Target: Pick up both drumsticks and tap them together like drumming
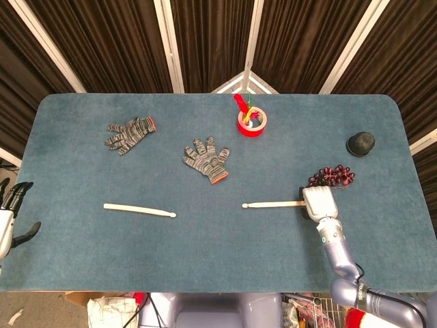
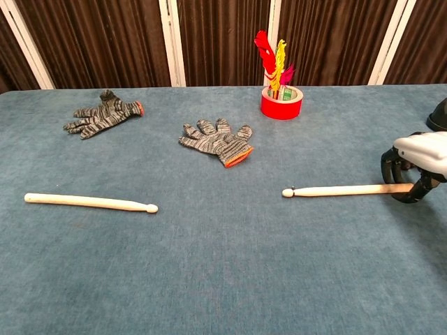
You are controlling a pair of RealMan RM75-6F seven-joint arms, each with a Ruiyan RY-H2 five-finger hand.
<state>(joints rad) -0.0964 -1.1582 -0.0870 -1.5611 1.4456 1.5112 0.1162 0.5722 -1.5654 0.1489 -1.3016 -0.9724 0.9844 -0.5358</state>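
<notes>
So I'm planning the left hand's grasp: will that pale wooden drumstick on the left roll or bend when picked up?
The pale wooden drumstick on the left looks rigid, so bending seems unlikely. Its round, tapered shaft may roll if nudged sideways, though the blue felt-like tabletop should damp that. It probably weighs little, being slender.
</notes>
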